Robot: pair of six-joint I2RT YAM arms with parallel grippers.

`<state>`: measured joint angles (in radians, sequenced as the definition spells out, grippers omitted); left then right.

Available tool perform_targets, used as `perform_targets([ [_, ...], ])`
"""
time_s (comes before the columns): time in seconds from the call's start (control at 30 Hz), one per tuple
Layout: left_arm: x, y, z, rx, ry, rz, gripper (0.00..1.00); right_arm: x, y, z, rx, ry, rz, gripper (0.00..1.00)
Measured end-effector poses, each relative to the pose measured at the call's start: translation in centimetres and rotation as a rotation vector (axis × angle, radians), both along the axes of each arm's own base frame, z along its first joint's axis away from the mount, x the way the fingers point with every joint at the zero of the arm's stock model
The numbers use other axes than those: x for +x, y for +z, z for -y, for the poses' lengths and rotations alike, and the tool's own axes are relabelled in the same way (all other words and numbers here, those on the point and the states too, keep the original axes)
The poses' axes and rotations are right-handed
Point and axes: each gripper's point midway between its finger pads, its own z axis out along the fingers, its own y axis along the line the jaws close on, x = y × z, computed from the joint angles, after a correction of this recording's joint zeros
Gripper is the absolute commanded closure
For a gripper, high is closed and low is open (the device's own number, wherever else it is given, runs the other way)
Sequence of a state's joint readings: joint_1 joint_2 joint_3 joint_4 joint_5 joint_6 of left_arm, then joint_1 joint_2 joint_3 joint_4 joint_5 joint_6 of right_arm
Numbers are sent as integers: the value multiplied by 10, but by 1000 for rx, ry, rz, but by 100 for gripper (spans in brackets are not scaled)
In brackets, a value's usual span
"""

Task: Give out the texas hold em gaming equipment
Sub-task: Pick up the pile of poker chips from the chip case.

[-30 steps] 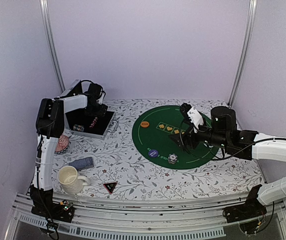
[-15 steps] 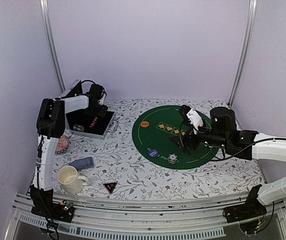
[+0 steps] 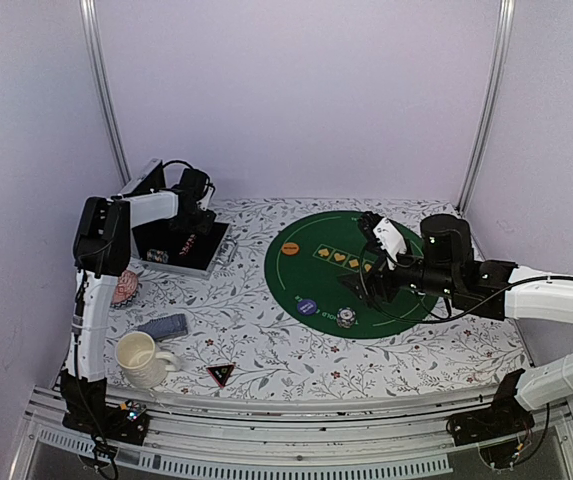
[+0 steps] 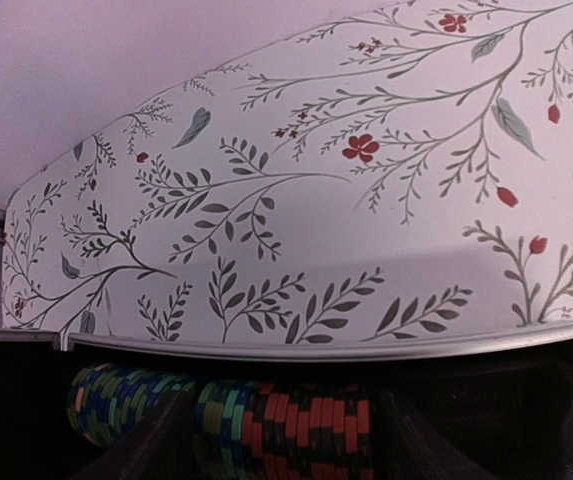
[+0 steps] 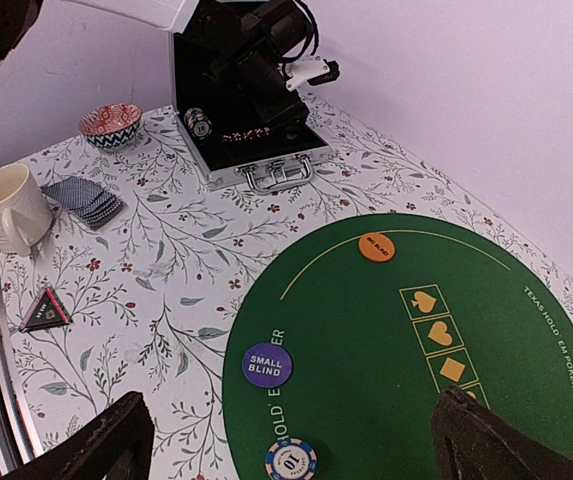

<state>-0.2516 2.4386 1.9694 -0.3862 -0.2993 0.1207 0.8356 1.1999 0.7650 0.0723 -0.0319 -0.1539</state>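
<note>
Green round mat [image 3: 296, 275] on the right half of the flowery bench [image 3: 256, 340], seen from above. On the mat: an orange button [image 3: 290, 247] at the far left side, a blue button [image 3: 308, 306] nearer, and a small stack of poker chips [image 3: 346, 318] just right of the blue one. Above the mat, the right claw [image 3: 359, 252], wide open and holding nothing. On the far left, an open black case [image 3: 206, 258] with the left claw [image 3: 191, 228] down inside it. Near left: grey-blue cards [image 3: 163, 326], a cream mug [image 3: 141, 358] just nearer, and a pink dish [image 3: 124, 288] by the left edge. Black triangle marker [image 3: 220, 374] close to the near edge, apart from the rest.

From the left wrist: dark inside of the case, its silver rim [image 4: 316, 345] across the picture, flowery bench beyond. Chips standing on edge in the case, a red-and-black row [image 4: 306, 425] and a green-and-blue row [image 4: 126, 400] beside it. Dark fingers [image 4: 156, 445] on both sides of the red row. Cannot tell if pressed on the chips or not.

From the right wrist: two dark fingers [image 5: 106, 445] at the bottom corners, far apart, only the mat and flowery bench below them. Chip stack marked 10 at the mat's edge, blue button reading SMALL BLIND close by, orange button farther on. Beyond the mat, the case with the left claw in it, then the dish, mug, cards and triangle marker.
</note>
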Motion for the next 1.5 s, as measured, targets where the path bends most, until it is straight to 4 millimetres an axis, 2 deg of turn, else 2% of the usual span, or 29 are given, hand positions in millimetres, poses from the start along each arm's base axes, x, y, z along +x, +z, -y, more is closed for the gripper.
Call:
perform_targets([
  [0.33, -7, -8, 3, -117, 7, -58, 34, 0, 0, 0, 0, 2, -1, 1],
  [0.5, -12, -17, -4, -129, 32, -81, 38, -1, 0, 0, 0, 3, -2, 1],
  [0.57, -12, -17, -6, -131, 39, -82, 43, -1, -1, 0, 0, 4, -3, 1],
  [0.67, -11, -17, -8, -138, 46, -82, 57, -1, -1, 0, -2, 4, -5, 1],
  [0.73, -11, -17, -8, -141, 45, -82, 71, -1, -1, 0, -2, 4, -6, 1],
  [0.83, -11, -17, -7, -150, 40, -84, 100, -1, -1, 0, -2, 2, -7, 1],
  [1.07, -13, -13, -6, -192, 37, -74, 100, -1, -1, 0, 2, 0, -10, 1],
  [1.17, -21, -1, -2, -242, 39, -76, 100, -1, 0, 0, 6, -2, -11, 1],
  [1.27, -36, 23, 4, -321, 39, -71, 100, -1, 6, 1, 21, -7, -5, 1],
  [1.37, -58, 63, 15, -444, 24, -38, 100, 0, 26, 0, 51, -8, 21, 1],
  [1.5, -89, 120, 39, -653, -36, 26, 100, 4, 63, -4, 96, -8, 61, 1],
])
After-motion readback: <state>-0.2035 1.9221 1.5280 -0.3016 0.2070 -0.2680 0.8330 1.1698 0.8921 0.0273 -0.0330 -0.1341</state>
